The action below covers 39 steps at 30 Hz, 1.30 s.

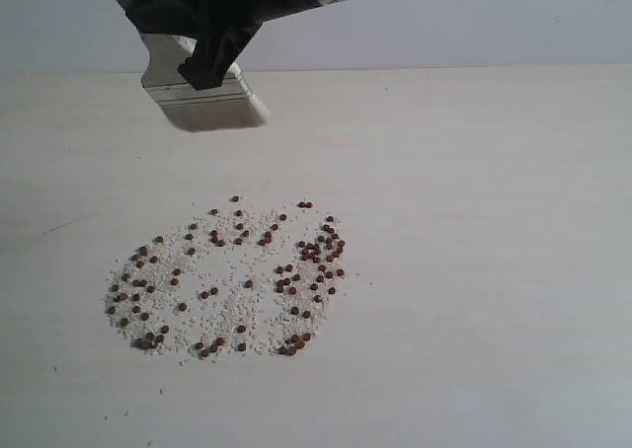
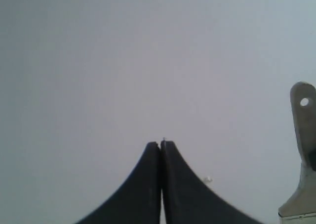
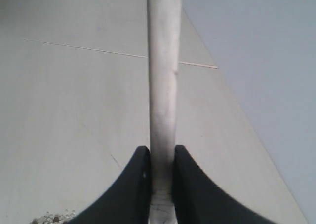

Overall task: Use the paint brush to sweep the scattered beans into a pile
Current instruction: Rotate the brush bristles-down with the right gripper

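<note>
My pale worktop (image 1: 474, 221) carries the beans (image 1: 225, 280) in a loose ring among white crumbs. My right end effector (image 3: 161, 155) grips the paint brush (image 1: 202, 98) beyond the beans. My left end effector (image 2: 161, 152) is clenched, empty.

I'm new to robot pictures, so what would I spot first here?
First, the round patch of reddish-brown beans mixed with white crumbs, low and left of centre on the pale table in the exterior view. Next, the paint brush hanging in the air above them near the top edge, its handle pinched by the black right gripper.
</note>
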Available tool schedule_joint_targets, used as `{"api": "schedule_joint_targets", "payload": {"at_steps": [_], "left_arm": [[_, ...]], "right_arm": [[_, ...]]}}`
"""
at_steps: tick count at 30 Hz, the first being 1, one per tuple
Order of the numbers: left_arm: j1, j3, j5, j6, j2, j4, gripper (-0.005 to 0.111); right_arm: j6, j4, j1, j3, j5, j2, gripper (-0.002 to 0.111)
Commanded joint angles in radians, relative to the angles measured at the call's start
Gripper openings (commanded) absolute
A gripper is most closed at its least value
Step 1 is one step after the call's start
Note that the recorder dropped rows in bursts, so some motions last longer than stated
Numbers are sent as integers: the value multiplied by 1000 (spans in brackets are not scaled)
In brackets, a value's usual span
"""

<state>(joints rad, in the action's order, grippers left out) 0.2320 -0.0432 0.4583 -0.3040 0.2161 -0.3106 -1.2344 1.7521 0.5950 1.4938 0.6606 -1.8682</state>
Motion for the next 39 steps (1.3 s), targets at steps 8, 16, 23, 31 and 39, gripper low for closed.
{"api": "schedule_joint_targets", "payload": {"at_steps": [8, 16, 23, 31, 39], "left_arm": [[-114, 17, -299, -306, -216, -358, 0], [-178, 42, -424, -348, -216, -355, 0], [-182, 43, -643, -473, -216, -155, 0], [-182, 43, -753, -489, -216, 61, 0], [-182, 43, -755, -489, -216, 113, 0]], "right_arm": [[-18, -8, 2, -3, -1, 13, 0], [-5, -8, 2, -3, -289, 13, 0], [-30, -8, 2, -13, -654, 4, 0], [32, -8, -20, -114, -730, 4, 0], [-112, -8, -90, -186, -745, 10, 0]]}}
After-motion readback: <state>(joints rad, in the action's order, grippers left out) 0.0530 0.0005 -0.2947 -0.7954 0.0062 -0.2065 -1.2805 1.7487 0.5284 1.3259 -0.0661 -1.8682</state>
